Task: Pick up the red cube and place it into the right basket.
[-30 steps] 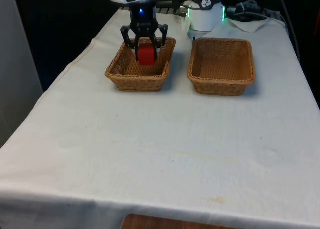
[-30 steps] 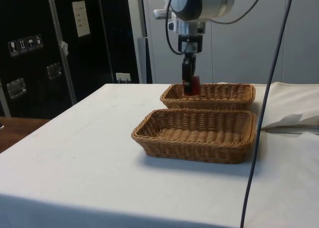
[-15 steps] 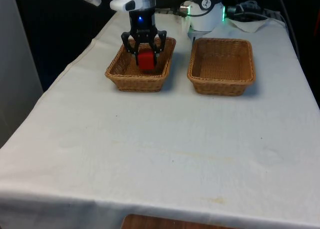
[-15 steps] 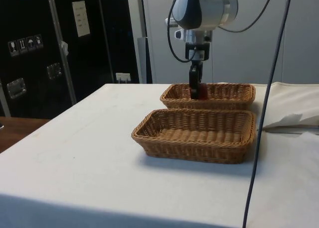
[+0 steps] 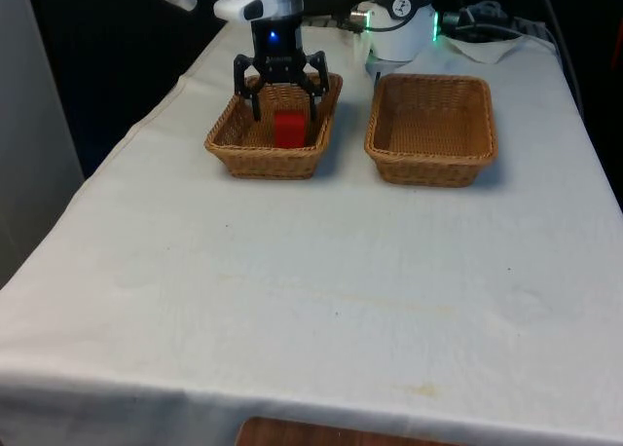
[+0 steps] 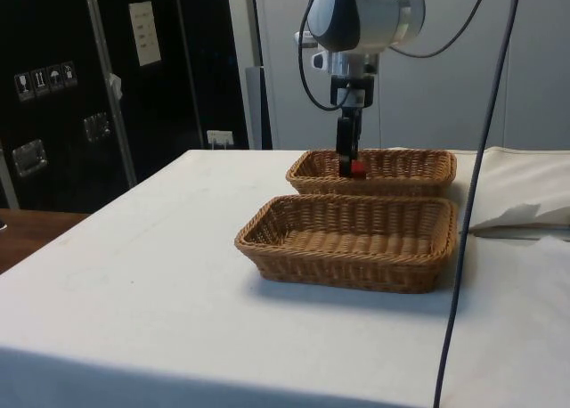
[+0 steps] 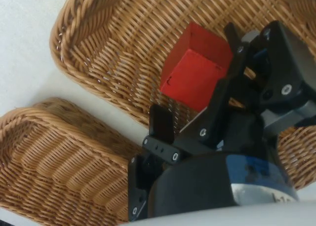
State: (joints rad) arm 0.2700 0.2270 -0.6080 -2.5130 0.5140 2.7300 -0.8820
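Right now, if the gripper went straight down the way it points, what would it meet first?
The red cube, most likely. The gripper points down with its fingers spread, directly above the cube lying in the basket on the front view's left. Depth is hard to judge, so the fingers might straddle it and reach the wicker floor.

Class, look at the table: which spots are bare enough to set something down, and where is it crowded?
Free: the white cloth in front of both baskets, and the empty basket. Crowded: the other basket, where the open gripper hangs over the red cube.
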